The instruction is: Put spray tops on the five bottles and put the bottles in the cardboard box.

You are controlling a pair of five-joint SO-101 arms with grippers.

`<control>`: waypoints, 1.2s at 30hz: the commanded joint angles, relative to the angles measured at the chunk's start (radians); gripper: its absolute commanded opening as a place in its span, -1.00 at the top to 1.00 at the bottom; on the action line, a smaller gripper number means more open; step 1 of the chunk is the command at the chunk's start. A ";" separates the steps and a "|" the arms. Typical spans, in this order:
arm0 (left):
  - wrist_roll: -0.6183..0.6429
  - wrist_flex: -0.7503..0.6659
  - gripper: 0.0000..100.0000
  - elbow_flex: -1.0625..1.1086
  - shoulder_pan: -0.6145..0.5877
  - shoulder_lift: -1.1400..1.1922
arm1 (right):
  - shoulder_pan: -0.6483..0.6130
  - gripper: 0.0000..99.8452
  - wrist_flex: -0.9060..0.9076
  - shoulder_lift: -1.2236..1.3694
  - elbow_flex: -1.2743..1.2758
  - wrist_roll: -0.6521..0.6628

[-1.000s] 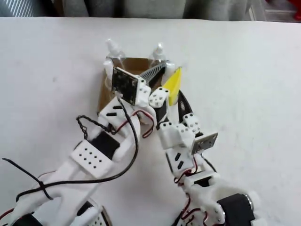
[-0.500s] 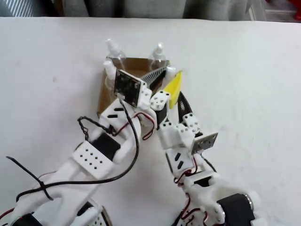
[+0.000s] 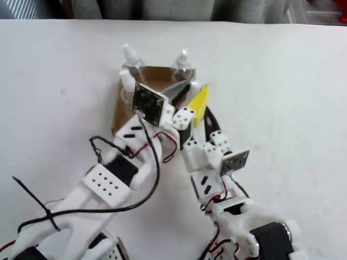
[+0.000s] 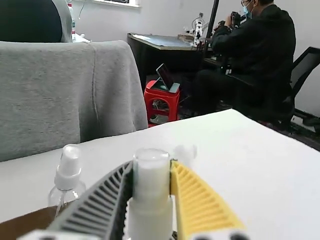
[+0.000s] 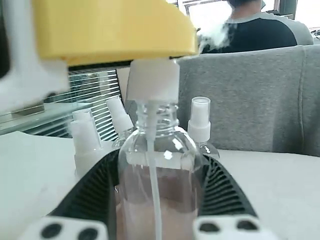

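Observation:
My right gripper [image 5: 157, 200] is shut on a clear bottle [image 5: 157, 175], its black fingers [image 5: 95, 192] hugging both sides. The white spray top [image 5: 152, 82] sits on the bottle's neck. My left gripper [image 4: 150, 172] is shut on that spray top [image 4: 150, 195] between a grey ribbed finger [image 4: 102, 200] and a yellow one [image 4: 197, 200]. In the high view the left gripper [image 3: 190, 93] and right gripper [image 3: 186, 112] meet at the right edge of the cardboard box [image 3: 122, 111], hiding the held bottle. Four topped bottles [image 3: 130, 57] [image 3: 182, 60] [image 3: 126, 82] stand at the box.
The white table [image 3: 282, 81] spreads open to the right and left of the box. Both arms cross the near middle, with a black cable [image 3: 108, 143] looping off the left arm. Grey cloth [image 4: 60, 90] hangs beyond the far edge.
The left wrist has shifted slightly toward the near right and turned a little while gripping the spray top. The right arm has barely moved.

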 commanded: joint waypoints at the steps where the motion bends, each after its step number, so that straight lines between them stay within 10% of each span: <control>1: -0.112 0.014 0.96 0.026 0.015 -0.010 | 0.024 0.97 0.001 -0.027 0.011 -0.011; 25: -0.126 0.014 0.95 0.112 0.007 -0.010 | 0.033 0.97 -0.001 -0.028 0.011 -0.011; 36: -0.118 0.015 0.11 0.112 0.007 -0.010 | 0.035 0.97 -0.001 -0.028 0.011 -0.011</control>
